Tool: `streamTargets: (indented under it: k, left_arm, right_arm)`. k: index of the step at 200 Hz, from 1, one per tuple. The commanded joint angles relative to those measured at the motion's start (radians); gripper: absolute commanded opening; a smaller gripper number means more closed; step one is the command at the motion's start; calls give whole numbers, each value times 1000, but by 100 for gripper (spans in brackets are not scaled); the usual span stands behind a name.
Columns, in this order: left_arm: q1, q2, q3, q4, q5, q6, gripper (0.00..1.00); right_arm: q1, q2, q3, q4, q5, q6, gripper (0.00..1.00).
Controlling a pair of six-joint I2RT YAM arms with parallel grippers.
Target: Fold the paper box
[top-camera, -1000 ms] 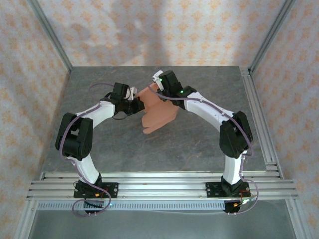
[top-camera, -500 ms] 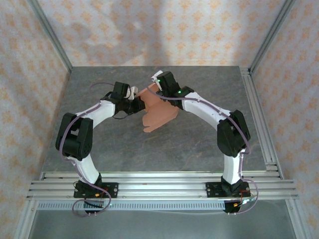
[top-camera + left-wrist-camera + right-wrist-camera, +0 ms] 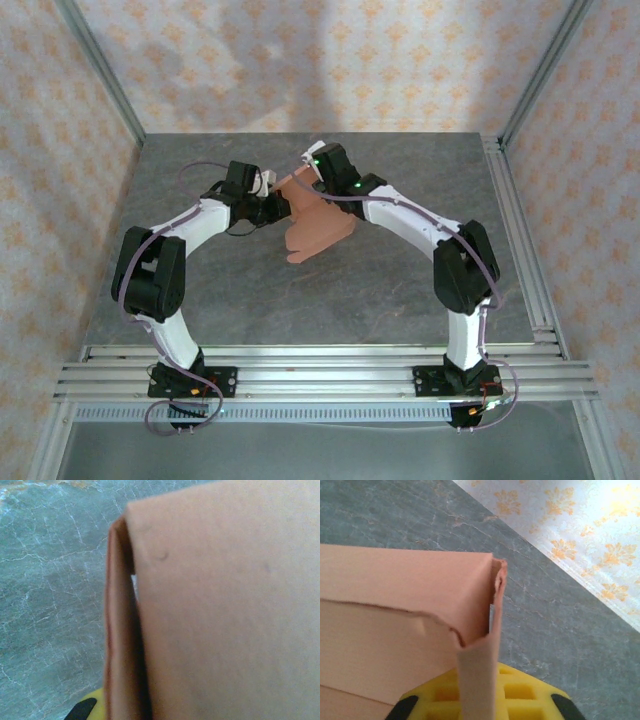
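Two pincers [image 3: 281, 208] [image 3: 331, 174] grip the half-folded paper box [image 3: 320, 225].

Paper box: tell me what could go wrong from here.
1. Both the left gripper and the right gripper are shut on the paper box, which is thin card. Pulling apart could tear it, and the corner edge looks ragged in the right wrist view.
2. The side fold gapes in the left wrist view, so it may spring open if either grip slips.
3. The loose lower flap reaches toward the table and could snag or crease.
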Motion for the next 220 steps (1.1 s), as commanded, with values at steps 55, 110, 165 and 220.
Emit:
streamTargets:
  k: [55,110,165,220]
  left_arm:
    - [-4,-9,48,-20,16,17,0]
    - [-4,-7,38,-12,18,18,0]
    - [-4,-3,37,-7,18,12,0]
    - [-4,-2,37,-6,20,9,0]
  right_arm:
    - [31,37,-5,61,157,-66,22]
    - [49,46,-5,81,232,-113,0]
    - [71,58,-7,124,303,-151,0]
    - [100,101,-20,220,408,-237,0]
